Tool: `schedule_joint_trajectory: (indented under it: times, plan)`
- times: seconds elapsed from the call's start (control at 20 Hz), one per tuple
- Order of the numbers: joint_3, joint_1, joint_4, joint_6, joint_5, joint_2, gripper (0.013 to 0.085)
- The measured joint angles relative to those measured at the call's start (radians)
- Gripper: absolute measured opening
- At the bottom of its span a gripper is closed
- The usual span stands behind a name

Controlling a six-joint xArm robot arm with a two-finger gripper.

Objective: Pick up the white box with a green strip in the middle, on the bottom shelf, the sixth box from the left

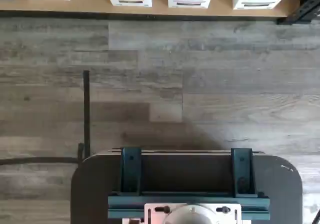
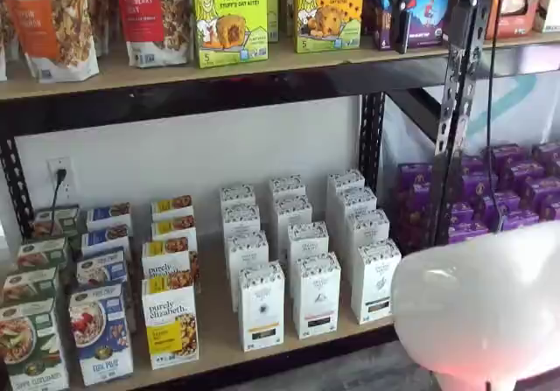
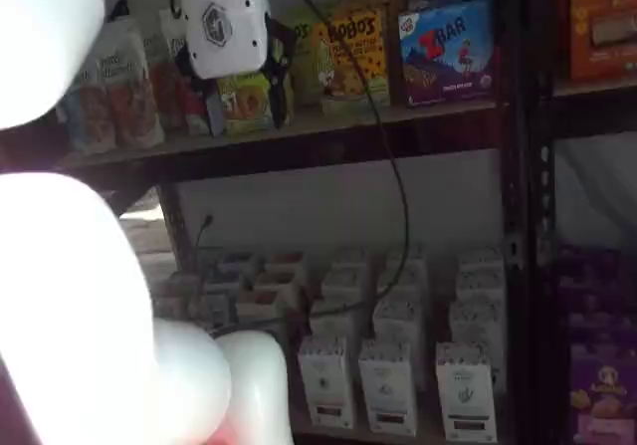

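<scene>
The white box (image 2: 374, 279), rightmost front carton on the bottom shelf (image 2: 219, 343), judged a light, stiff, crushable paperboard carton best pinched gently across its narrow side faces near mid-height; the gripper (image 3: 247, 97) hangs high above it, jaws parted and empty.

We look straight down from the wrist camera onto the floor (image 1: 200, 83), the bottom shelf (image 1: 150, 11) just ahead of the tool. Both shelf views face the rack from the front, behind the blurred white arm (image 2: 481, 312); one stands off to an angle. They share the gripper (image 3: 234, 107) and the rows of white cartons (image 2: 302, 260).
</scene>
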Motion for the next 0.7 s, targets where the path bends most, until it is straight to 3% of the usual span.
schedule_joint_trajectory:
  times: [0.1, 0.2, 0.55, 0.7]
  plan:
    - [-0.008, 0.042, -0.045, 0.020, 0.015, 0.009, 0.0850]
    - [-0.004, 0.048, -0.054, 0.024, 0.012, 0.008, 0.0850]
    - [0.091, 0.035, -0.060, 0.014, -0.098, -0.020, 0.0850]
    - [0.177, -0.007, -0.050, -0.021, -0.185, -0.027, 0.0850]
